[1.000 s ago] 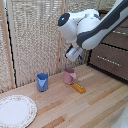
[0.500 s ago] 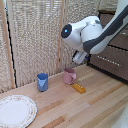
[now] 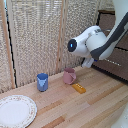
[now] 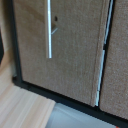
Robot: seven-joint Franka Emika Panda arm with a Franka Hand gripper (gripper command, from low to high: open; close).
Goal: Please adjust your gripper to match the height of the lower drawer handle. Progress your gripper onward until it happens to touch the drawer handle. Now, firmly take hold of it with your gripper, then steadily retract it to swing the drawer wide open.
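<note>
In the exterior view my white arm (image 3: pixel 92 42) reaches down in front of the dark brown cabinet (image 3: pixel 114 60) at the exterior view's right. The gripper (image 3: pixel 88 62) shows only as a small white piece under the arm, well above the table; its fingers are hidden. The wrist view faces the drawer (image 4: pixel 75 55), a flat dark brown front next to the table top. The lower drawer handle (image 4: pixel 49 30) is a thin silver bar on it, still some way off. No fingers show in the wrist view.
On the wooden table (image 3: pixel 95 107) stand a blue cup (image 3: pixel 42 81), a pink mug (image 3: pixel 69 76) and a small orange block (image 3: pixel 78 88). A patterned plate (image 3: pixel 15 111) lies at the exterior view's left. A wicker screen (image 3: pixel 40 35) stands behind.
The arm has come down and moved toward the exterior view's right, bringing the gripper lower and closer to the cabinet.
</note>
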